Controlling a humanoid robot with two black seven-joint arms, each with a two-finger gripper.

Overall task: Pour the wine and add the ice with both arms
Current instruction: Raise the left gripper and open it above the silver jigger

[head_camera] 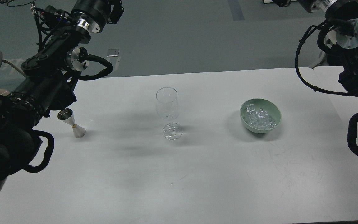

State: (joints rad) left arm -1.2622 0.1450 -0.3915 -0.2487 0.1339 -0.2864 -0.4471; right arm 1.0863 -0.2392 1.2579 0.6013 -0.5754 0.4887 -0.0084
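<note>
Glass point(167, 107) stands between jigger point(71, 123) and ice point(259, 118); top-heavy, arm swing could topple it. Grippers' state: can't tell.

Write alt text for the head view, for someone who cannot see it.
A clear stemmed wine glass stands upright mid-table on a white table, with a green bowl of ice to its right and a small metal jigger to its left. Two black robot arms reach in from the sides, left and right, touching nothing.

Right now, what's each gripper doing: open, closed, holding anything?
Left gripper: raised at the frame's top, fingers not distinguishable; cannot tell.
Right gripper: not in view; only the arm's upper joints show.
</note>
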